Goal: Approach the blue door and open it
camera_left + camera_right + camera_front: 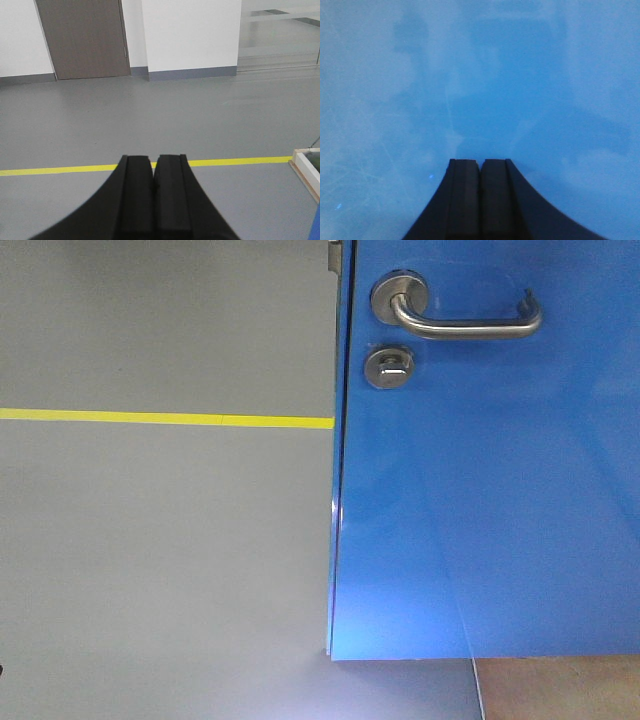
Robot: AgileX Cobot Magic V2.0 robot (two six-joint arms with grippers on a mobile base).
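The blue door (500, 500) fills the right half of the front view, close up, with its left edge near the middle. Its silver lever handle (465, 320) is at the top, with the round thumb-turn lock (388, 367) below it. My right gripper (480, 162) is shut and empty, pointing straight at the glossy blue door (480, 75), which fills the right wrist view. My left gripper (153, 159) is shut and empty, pointing past the door over the grey floor (150, 120). A sliver of blue shows in the left wrist view's bottom right corner (316, 227).
A yellow floor line (160, 418) runs across the grey floor left of the door; it also shows in the left wrist view (50, 170). A brown door (85, 37) and white wall (190, 32) stand far back. A pale wooden frame (306, 167) lies at the right.
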